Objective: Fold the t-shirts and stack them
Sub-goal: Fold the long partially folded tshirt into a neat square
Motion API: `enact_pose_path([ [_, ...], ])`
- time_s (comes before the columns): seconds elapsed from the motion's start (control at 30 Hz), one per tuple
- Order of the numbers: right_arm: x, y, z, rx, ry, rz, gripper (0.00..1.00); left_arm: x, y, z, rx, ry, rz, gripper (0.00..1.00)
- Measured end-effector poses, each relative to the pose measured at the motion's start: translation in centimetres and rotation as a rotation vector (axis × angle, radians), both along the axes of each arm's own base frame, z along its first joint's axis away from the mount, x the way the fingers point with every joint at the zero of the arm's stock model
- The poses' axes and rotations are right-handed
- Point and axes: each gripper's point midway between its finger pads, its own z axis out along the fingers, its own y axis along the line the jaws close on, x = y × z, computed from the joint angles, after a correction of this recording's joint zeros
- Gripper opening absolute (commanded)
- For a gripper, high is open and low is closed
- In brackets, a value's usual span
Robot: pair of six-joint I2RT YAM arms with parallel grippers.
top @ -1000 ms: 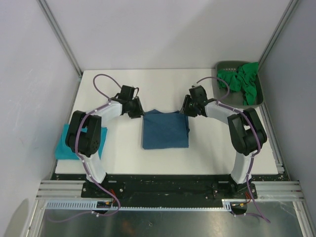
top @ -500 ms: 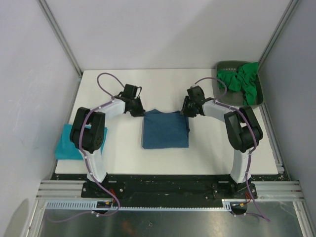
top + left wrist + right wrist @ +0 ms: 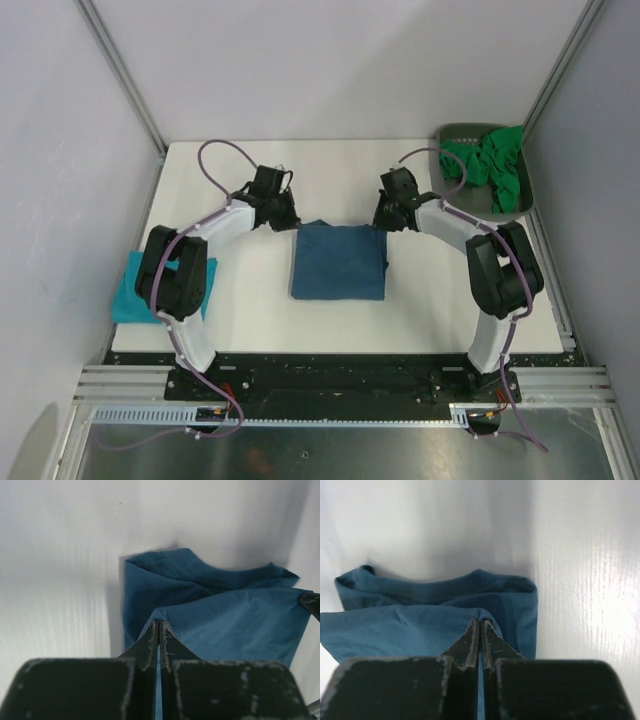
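A dark steel-blue t-shirt [image 3: 338, 262] lies folded in the middle of the white table. My left gripper [image 3: 290, 218] is shut on its far left corner, the cloth pinched between the fingertips [image 3: 159, 625]. My right gripper [image 3: 382, 217] is shut on its far right corner [image 3: 480, 624]. Both lift the top layer [image 3: 235, 625] a little above the lower folds [image 3: 435, 587]. A folded turquoise t-shirt [image 3: 128, 298] lies at the table's left edge, partly under my left arm. Crumpled bright green t-shirts [image 3: 490, 165] sit at the back right.
A dark grey plastic tray [image 3: 528, 195] holds the green shirts at the back right corner. Grey walls and metal posts close in the table on three sides. Purple cables loop above both wrists.
Both grippers have moved a little away from the arm bases with the blue shirt's far edge pinched. The left gripper has come right to the corner, and the shirt has shifted slightly right.
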Motion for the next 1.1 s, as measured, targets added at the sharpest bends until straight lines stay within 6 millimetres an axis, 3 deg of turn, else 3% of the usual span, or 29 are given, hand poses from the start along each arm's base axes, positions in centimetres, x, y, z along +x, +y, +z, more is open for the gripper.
enact_pose_path([
  [0.2,0.1,-0.8,4.0,-0.020,-0.090,-0.020,0.00,-0.3,-1.5,4.0,-0.026,-0.094,-0.030,0.00],
  [0.33,0.4,-1.5,4.3,-0.042,-0.105,-0.036,0.00,1.3,-2.9,4.8,-0.035,-0.121,-0.055,0.00],
  [0.5,1.2,-3.5,2.9,-0.064,-0.089,-0.076,0.00,5.3,-4.9,2.3,-0.029,-0.123,-0.072,0.00],
  [0.7,2.8,-6.6,-2.2,-0.080,-0.014,-0.128,0.00,6.8,-5.5,-4.1,0.007,-0.027,-0.071,0.00],
  [0.93,4.1,-7.6,-3.4,-0.049,-0.012,-0.140,0.00,7.4,-6.0,-3.9,-0.012,-0.035,-0.060,0.00],
  [1.1,6.5,-6.1,-3.7,-0.029,-0.037,-0.100,0.00,6.1,-4.8,-4.2,0.011,-0.018,-0.006,0.00],
])
